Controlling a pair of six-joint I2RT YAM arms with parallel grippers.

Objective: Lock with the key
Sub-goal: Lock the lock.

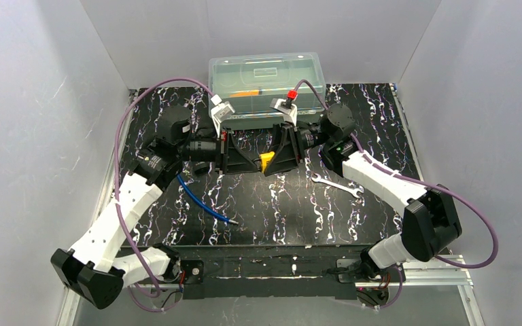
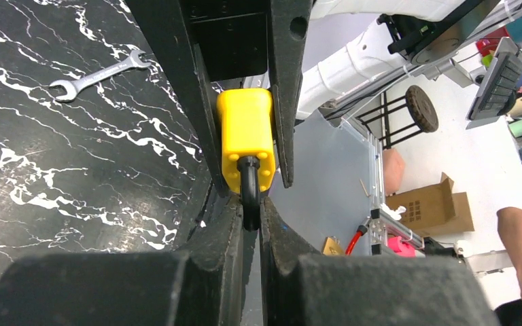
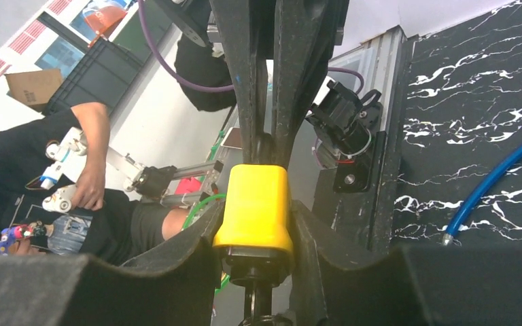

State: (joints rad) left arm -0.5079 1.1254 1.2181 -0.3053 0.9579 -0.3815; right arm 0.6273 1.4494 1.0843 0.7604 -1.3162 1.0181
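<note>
Two grippers meet above the middle of the marbled black table [image 1: 299, 217], sharing a yellow padlock [image 2: 246, 129] held off the surface. The left gripper [image 2: 250, 217] is pinched almost closed on the padlock's black shackle [image 2: 249, 183]. The right gripper [image 3: 255, 224] is partly open, its fingers [image 3: 312, 238] clamping the yellow body from both sides. A dark stub [image 3: 255, 268] juts from the padlock's end opposite the shackle, between the right fingers. Whether that is the key cannot be told. A silver wrench [image 1: 336, 185] lies right of the padlock. A blue cable [image 1: 204, 202] lies nearer and to the left, and a clear plastic box [image 1: 266, 78] sits at the far edge.
</note>
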